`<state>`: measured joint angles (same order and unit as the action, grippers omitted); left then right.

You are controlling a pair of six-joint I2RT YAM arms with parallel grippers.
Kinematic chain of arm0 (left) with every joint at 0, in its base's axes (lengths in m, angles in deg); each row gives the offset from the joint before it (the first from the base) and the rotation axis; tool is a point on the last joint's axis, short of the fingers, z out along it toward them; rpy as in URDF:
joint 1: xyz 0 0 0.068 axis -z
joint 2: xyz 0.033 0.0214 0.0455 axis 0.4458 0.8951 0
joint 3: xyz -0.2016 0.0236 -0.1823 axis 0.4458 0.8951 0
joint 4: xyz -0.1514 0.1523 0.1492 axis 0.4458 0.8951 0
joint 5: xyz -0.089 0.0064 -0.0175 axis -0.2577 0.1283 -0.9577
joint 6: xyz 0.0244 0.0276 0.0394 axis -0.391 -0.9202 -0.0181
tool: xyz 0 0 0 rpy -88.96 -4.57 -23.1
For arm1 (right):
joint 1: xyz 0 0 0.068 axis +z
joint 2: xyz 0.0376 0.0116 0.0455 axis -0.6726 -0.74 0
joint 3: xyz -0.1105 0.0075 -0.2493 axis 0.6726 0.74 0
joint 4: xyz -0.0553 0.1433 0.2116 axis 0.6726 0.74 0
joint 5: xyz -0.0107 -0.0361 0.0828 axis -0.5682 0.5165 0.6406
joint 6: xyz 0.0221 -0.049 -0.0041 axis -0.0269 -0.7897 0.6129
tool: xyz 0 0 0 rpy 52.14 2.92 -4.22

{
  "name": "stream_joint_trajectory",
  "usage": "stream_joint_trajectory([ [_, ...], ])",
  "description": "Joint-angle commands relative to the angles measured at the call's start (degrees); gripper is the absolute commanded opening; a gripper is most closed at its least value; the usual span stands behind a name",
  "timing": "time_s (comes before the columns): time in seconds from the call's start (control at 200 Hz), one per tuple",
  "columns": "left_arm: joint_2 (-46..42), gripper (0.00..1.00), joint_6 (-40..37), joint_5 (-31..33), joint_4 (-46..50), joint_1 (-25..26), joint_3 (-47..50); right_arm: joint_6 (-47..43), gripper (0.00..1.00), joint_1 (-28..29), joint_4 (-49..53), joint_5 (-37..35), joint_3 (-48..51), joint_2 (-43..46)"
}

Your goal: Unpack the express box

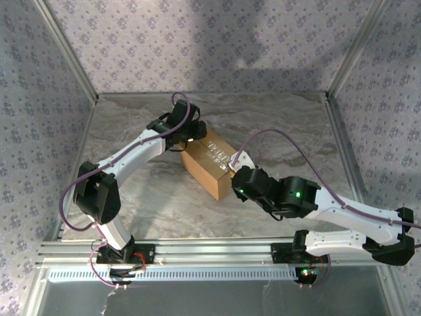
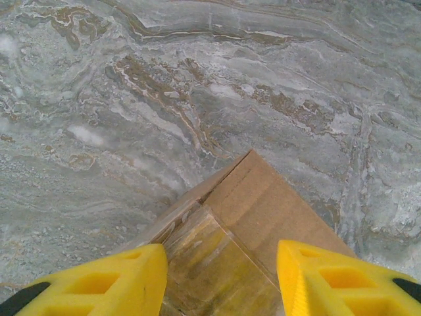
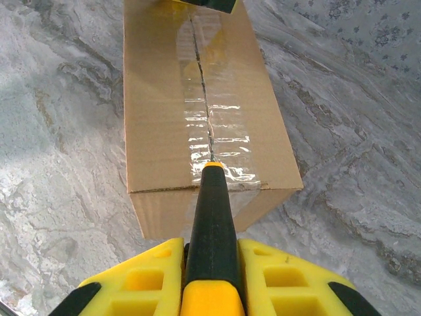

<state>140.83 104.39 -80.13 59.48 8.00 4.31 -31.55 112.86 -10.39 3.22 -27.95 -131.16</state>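
The express box (image 1: 209, 164) is a small brown carton lying slantwise mid-table, its flaps down and clear tape (image 3: 214, 131) along the top seam. My left gripper (image 1: 191, 136) comes down on its far end. In the left wrist view its yellow fingers (image 2: 131, 273) stand over a corner of the express box (image 2: 263, 204). My right gripper (image 3: 210, 247) is shut on a black cutter with a yellow tip (image 3: 212, 204). That tip rests on the taped seam at the near end of the express box (image 3: 161, 99).
The marble tabletop (image 1: 276, 125) is bordered by patterned walls with metal corner posts (image 1: 342, 59). A metal rail (image 1: 217, 253) runs along the near edge, where both arm bases sit. Purple cables loop over the arms.
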Motion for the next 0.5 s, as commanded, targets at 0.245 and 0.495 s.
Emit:
stream_joint_trajectory([
  [0.245, 0.92, 0.51, -0.77, 8.96, 6.36, -3.31, 0.10, 1.74, 0.00, 1.11, 9.29, -1.32, 0.67, 1.55],
  [0.495, 0.62, 0.51, -0.86, 9.48, 6.68, -3.71, 0.59, 1.76, 0.00, 1.37, 9.52, -1.73, 0.51, 1.73],
])
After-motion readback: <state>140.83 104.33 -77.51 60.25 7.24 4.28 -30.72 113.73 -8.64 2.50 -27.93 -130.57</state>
